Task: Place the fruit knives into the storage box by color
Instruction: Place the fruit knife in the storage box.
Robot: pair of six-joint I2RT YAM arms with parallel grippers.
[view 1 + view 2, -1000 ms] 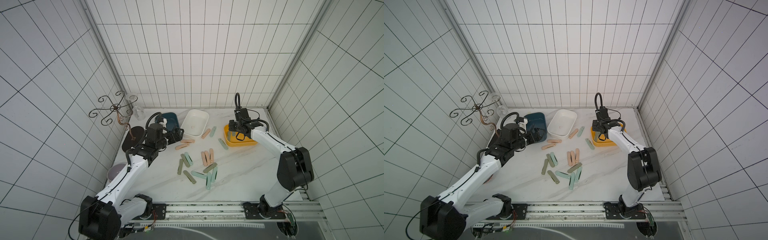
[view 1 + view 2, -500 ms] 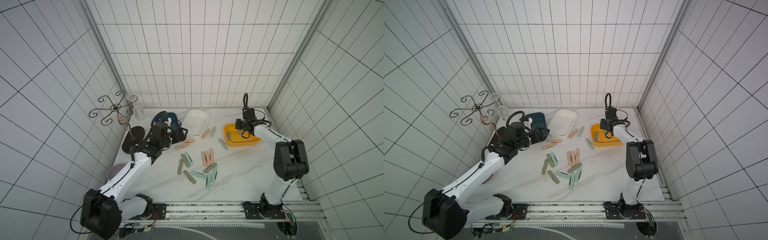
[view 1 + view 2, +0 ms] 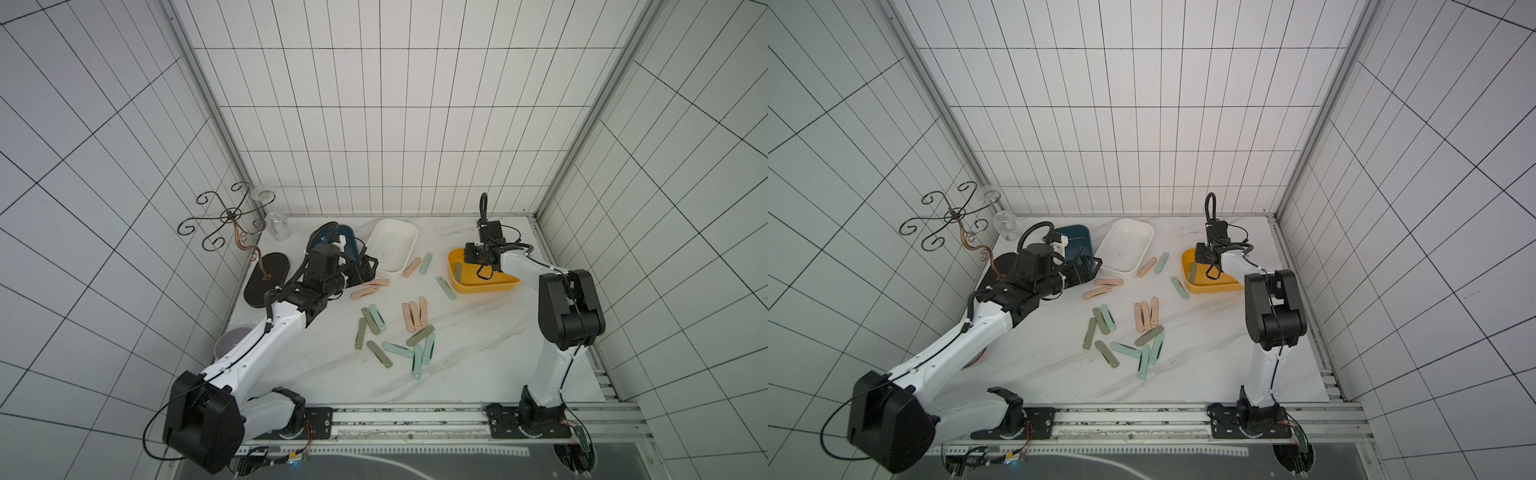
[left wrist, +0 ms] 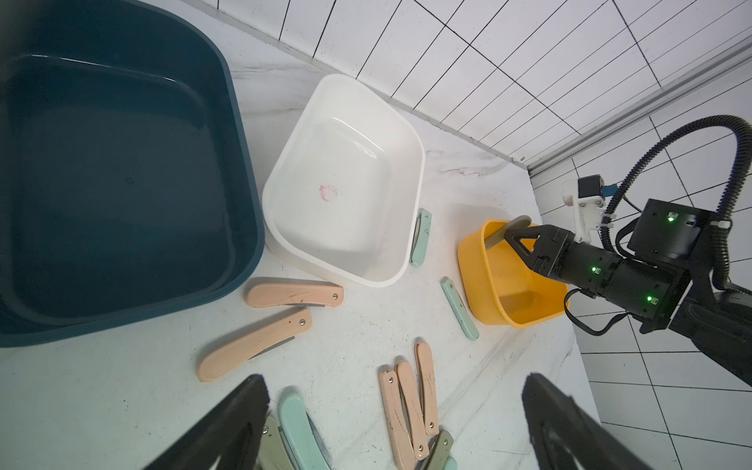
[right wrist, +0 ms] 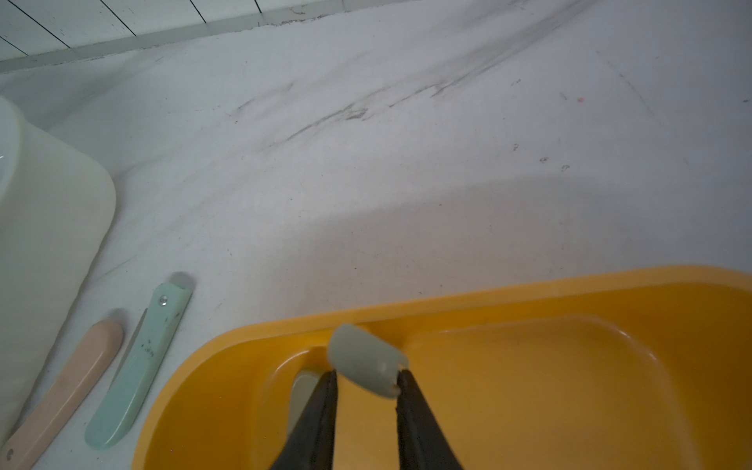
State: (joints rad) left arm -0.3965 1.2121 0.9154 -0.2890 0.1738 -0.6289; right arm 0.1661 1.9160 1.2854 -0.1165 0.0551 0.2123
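While the right end effector (image 5: 367,377) pinches the olive-grey knife (image 5: 358,350), the light, stiff, slick bar seems steadiest gripped mid-length.

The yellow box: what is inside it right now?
One olive-grey knife, gripped by the right gripper, hangs in the yellow box opening. The floor that shows is bare but for another olive-grey knife at the left end; the fingers cover part.
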